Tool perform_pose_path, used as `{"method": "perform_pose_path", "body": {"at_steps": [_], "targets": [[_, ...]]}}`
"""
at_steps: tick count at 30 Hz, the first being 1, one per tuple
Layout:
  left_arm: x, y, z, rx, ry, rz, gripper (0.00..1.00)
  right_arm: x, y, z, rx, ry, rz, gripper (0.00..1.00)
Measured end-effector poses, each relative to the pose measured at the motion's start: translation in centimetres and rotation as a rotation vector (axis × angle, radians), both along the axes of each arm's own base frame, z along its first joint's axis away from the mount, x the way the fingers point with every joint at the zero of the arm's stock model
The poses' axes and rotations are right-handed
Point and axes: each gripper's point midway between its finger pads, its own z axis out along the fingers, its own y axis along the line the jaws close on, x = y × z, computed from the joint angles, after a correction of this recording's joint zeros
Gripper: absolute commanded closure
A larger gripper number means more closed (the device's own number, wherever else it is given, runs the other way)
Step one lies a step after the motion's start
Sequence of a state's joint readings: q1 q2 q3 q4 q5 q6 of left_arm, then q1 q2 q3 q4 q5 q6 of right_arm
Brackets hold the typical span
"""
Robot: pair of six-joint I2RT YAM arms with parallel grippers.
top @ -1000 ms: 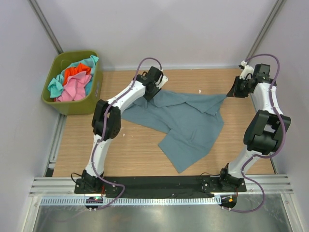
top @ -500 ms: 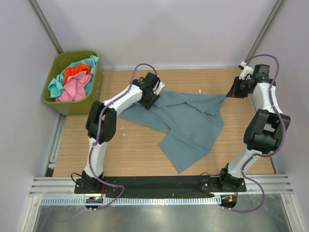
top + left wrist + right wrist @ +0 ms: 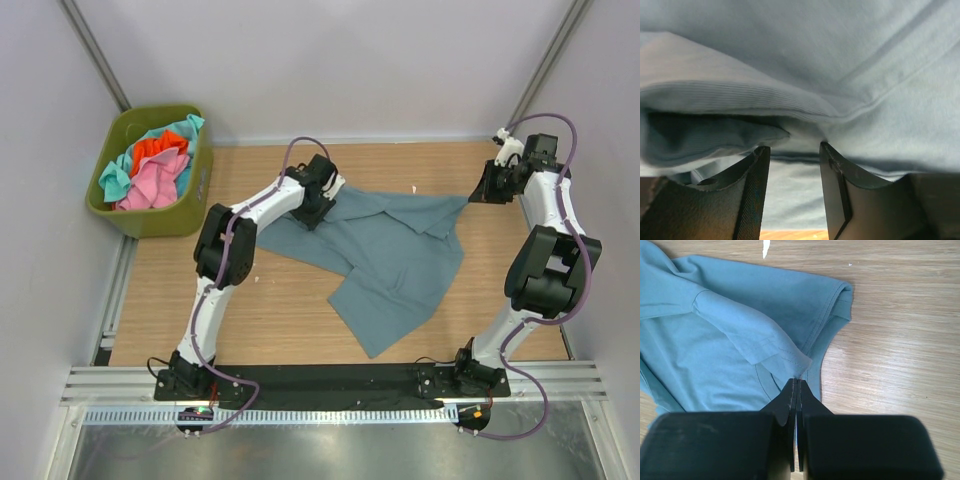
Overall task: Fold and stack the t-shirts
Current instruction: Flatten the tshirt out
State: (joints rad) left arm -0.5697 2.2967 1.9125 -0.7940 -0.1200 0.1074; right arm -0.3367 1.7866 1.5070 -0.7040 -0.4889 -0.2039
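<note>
Since the muted slate-blue cloth t-shirt [image 3: 390, 250] lies rumpled across the light wooden desk [image 3: 290, 310], flattening it turns on its two far corners. The right pincer [image 3: 796, 386] is clenched on a sleeve hem [image 3: 785, 357], the cloth drawn to a point at its tips and spreading ahead of it toward the other arm. The left pincer [image 3: 795, 150] stands released, fingers apart, with a thick ribbed fold [image 3: 740, 95] (probably collar or rolled hem) just beyond its tips; nothing is gripped there yet. From that pincer the shirt's long axis runs toward the right pincer, the body trailing back toward the arm bases. By my judgement the left arm, nearest that fold, should close on it. Pink, orange-red and turquoise shirts [image 3: 150, 170] sit heaped in the olive-green plastic bin [image 3: 160, 222], well apart on the left pincer's outer side.
</note>
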Motion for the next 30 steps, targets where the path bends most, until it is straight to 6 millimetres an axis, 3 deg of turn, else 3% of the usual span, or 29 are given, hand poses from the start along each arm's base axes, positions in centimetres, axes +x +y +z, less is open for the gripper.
{"method": "perform_pose_path", "body": {"at_steps": [11,23,25,30], "targets": [[1.9,0.5,0.8,0.008,-0.051,0.029,0.57,-0.2,0.0,-0.3,0.001,0.006,0.001,0.99],[1.8,0.6,-0.5,0.023,-0.030,0.026,0.73,-0.3,0.1,-0.5,0.004,0.014,0.001,0.99],[1.8,0.6,-0.5,0.022,-0.031,0.026,0.79,-0.3,0.1,-0.5,0.004,0.014,0.001,0.99],[1.8,0.6,-0.5,0.023,-0.031,0.026,0.81,-0.4,0.1,-0.6,0.004,0.016,0.001,0.99]]}}
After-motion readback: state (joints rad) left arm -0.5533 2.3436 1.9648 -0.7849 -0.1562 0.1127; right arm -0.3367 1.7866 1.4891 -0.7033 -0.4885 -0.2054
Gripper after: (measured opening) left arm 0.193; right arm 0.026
